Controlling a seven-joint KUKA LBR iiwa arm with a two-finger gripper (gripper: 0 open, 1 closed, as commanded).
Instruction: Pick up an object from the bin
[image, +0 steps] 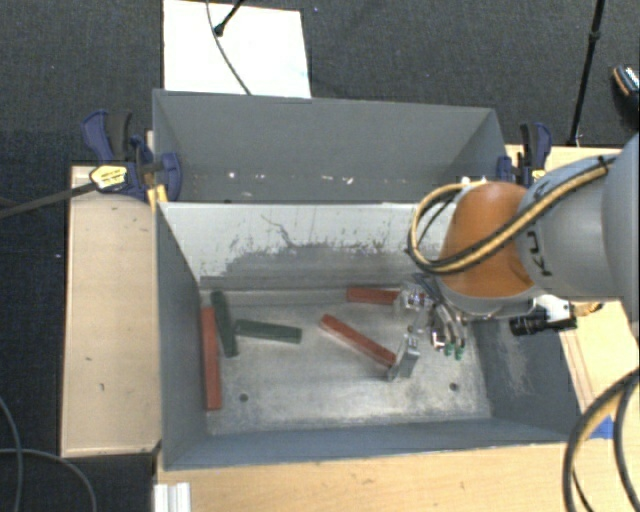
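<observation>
Red bar (352, 339) lies mid bin (320, 392), long axis diagonal, upper-left to lower-right. Gripper (404, 365) sits at its lower-right end, possibly touching; you can't tell its opening.

A long red bar (210, 360) is laid along the left wall; two dark green bars (268, 332) are seen just beside it.
</observation>
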